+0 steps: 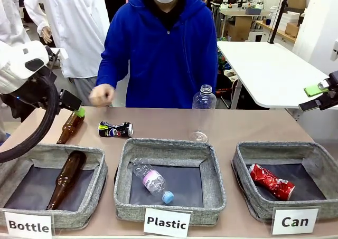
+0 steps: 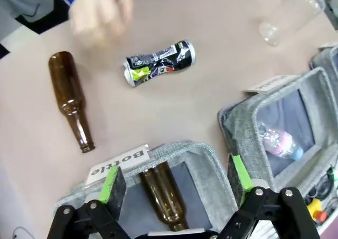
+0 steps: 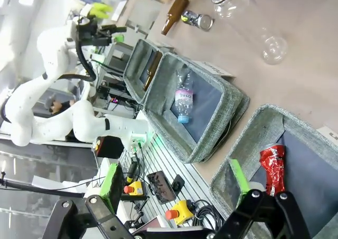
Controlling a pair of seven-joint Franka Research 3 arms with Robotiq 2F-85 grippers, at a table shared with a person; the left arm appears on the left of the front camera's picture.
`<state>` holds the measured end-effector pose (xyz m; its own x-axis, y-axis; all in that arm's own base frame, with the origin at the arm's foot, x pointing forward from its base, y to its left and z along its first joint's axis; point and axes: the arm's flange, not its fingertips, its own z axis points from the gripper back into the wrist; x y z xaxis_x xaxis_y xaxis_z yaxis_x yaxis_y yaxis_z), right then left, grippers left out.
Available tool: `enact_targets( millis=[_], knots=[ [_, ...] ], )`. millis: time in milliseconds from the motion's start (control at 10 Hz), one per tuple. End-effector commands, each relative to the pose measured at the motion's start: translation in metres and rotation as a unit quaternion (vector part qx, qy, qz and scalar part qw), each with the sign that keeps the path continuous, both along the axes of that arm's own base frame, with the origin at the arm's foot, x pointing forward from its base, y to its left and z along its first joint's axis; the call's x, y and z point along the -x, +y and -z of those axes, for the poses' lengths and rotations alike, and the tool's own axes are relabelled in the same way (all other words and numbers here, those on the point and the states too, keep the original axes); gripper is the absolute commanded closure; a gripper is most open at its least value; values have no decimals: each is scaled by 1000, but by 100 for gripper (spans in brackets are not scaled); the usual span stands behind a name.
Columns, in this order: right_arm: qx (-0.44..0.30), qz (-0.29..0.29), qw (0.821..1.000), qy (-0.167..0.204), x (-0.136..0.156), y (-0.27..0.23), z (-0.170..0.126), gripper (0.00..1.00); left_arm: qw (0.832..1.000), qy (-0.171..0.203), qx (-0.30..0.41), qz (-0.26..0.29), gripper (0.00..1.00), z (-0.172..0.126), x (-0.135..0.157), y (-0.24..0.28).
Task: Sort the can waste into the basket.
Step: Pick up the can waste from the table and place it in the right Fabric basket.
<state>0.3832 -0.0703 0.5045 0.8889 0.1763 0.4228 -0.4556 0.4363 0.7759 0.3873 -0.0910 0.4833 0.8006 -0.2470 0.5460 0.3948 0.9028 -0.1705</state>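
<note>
Status, left to right. Left tool point(image 2: 175, 178) released, jaws wide, nothing between them, parked high and well left of the Can basket point(image 1: 280, 145). Black can point(image 1: 115, 129) on its side on the tabletop point(image 1: 253, 125), dented, well left of the Can basket and back past its far rim line, touched by nothing. Person's hand point(image 1: 101, 95) blurred, farther back and farther left of the Can basket than that can, apart from it. Red can point(image 1: 272, 181) already inside the Can basket, crumpled, on the dark floor toward the left wall. Right tool point(image 1: 319, 94) also released and empty, hanging above and behind the right end of the Can basket.

Judged step: one can sorted, one left, pre-grasp on the black can, no approach committed.

Next move, probably:
- Bring the left tool down over the black can.
- Square the jaws across the narrow waist, not the long axis.
- Close gently, given a dented shell prone to slip or roll.
- Lift and carry all the way right to the Can basket.
- Release over the free floor beside the red can.

Can't rule out a handoff to the right tool.
</note>
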Motion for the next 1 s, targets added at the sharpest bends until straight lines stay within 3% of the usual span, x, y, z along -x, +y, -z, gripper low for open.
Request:
enact_targets(
  millis=[0,100,200,500,700,900],
  knots=[
    [2,-9,1000,-6,1,-3,-2,0,999,35,-11,34,0,10,-13,-2],
    [2,-9,1000,-6,1,-3,-2,0,998,5,-5,64,0,3,-32,5],
    [2,-9,1000,-6,1,-3,-2,0,989,-25,41,136,0,-10,-28,49],
    [2,-9,1000,-6,1,-3,-2,0,995,16,98,-23,0,-37,21,219],
    [2,-9,1000,-6,1,-3,-2,0,988,11,107,-108,0,-33,49,265],
    [2,-9,1000,-6,1,-3,-2,0,980,33,132,-143,0,-16,53,289]
  ],
)
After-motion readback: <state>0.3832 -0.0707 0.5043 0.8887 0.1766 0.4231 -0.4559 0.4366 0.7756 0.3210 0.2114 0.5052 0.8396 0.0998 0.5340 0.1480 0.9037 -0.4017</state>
